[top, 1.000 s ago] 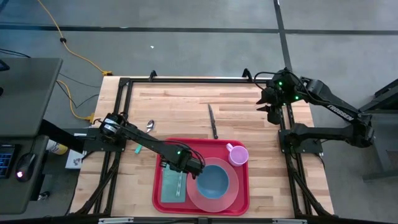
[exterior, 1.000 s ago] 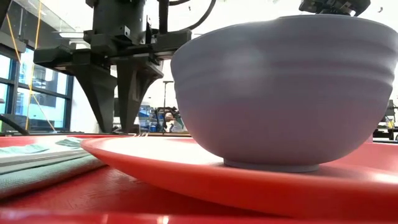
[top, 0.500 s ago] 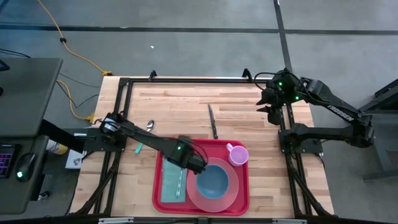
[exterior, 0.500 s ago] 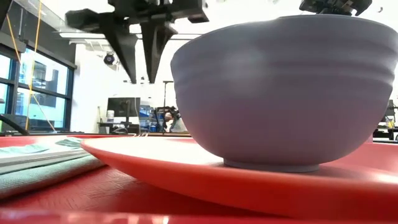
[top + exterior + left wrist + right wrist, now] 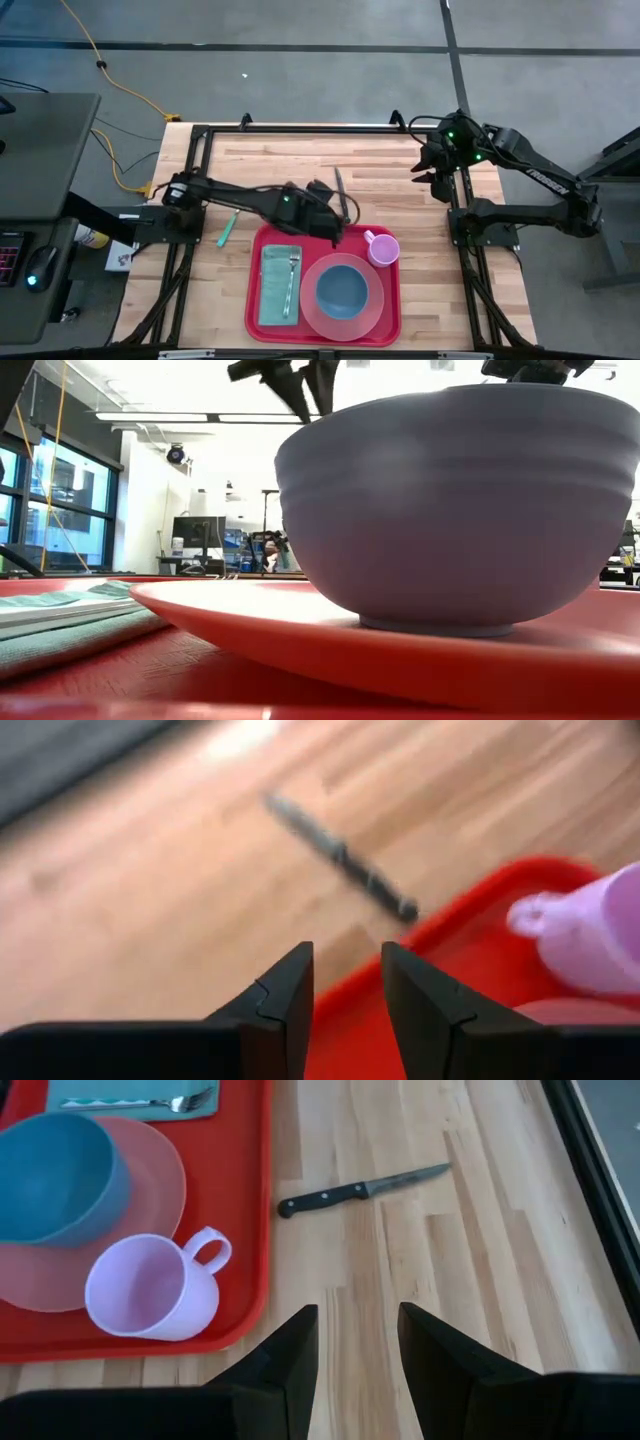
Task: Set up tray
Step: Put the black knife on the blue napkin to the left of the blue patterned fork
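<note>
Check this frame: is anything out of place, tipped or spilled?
Nothing is tipped or spilled. The knife still lies on the bare wood just beyond the tray, and a spoon lies off to its left side; the fork rests on the napkin inside.

Bench (image 5: 300,160): tray (image 5: 258,320) at the near edge, centred. In the tray: napkin (image 5: 272,290) on the left with a fork (image 5: 290,280) lying on it; plate (image 5: 372,312) to the right, carrying a bowl (image 5: 342,290); cup (image 5: 381,247) in the far right corner. Behind the tray, on the bench: knife (image 5: 340,190). Left of the tray: spoon (image 5: 225,232). Left end effector (image 5: 340,218) above the tray's far edge, beside the knife. Right end effector (image 5: 437,178) at the bench's far right edge.
</note>
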Robot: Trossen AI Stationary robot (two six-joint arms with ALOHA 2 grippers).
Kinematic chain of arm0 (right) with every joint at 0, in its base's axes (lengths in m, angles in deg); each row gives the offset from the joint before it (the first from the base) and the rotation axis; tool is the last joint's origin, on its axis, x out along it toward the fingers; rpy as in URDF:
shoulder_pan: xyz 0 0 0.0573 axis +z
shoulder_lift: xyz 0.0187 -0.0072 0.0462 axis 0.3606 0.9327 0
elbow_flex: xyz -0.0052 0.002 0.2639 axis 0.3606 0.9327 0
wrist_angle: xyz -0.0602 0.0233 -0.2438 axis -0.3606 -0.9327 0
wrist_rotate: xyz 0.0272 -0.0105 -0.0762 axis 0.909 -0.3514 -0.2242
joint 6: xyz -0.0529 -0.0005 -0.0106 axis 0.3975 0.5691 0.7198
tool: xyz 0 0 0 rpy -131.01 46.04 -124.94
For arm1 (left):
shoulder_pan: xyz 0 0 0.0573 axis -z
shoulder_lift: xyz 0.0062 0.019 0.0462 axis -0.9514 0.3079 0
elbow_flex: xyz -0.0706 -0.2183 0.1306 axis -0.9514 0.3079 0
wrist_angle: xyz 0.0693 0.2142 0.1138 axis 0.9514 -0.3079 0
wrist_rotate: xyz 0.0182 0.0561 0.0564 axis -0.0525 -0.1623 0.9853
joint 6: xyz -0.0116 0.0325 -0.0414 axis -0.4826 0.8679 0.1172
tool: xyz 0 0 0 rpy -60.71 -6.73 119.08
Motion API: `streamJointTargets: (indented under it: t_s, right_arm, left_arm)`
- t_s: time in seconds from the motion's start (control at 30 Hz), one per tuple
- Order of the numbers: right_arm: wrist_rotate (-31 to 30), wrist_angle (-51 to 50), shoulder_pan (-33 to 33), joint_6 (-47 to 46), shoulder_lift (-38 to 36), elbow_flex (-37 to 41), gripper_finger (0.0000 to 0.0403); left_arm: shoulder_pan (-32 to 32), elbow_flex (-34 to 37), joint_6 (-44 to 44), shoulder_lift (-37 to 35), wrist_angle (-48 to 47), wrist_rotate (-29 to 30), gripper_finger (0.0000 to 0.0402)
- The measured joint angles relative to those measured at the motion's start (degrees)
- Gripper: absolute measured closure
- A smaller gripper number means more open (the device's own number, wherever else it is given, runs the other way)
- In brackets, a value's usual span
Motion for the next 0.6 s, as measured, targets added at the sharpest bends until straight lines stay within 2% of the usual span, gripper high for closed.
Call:
streamJointTargets:
  t_s: [0.1,0.2,0.37,0.47,0.6]
  right_arm:
    - [-0.60,-0.27,0.00,-1.34,0.00,0.00,0.0284]
    - [-0.66,-1.16,0.02,-1.62,0.00,0.00,0.0284]
    - [-0.97,-1.66,0.00,-2.35,-0.02,0.00,0.0284]
    - [-1.00,-1.73,0.00,-2.49,-0.02,0.00,0.0284]
    - [-1.03,-1.73,-0.02,-2.69,-0.02,0.00,0.0284]
  left_arm:
    - [0.11,-1.94,6.63,-2.26,-0.78,3.96,0.0252]
    - [0.27,-1.70,7.62,-5.54,-4.17,6.71,0.0252]
    - [2.86,0.54,-0.83,-11.93,-16.60,10.73,0.0252]
    - [5.25,5.61,-0.86,-17.38,-15.54,13.84,0.0252]
    - [8.62,14.24,-7.96,-24.94,-16.15,16.02,0.0252]
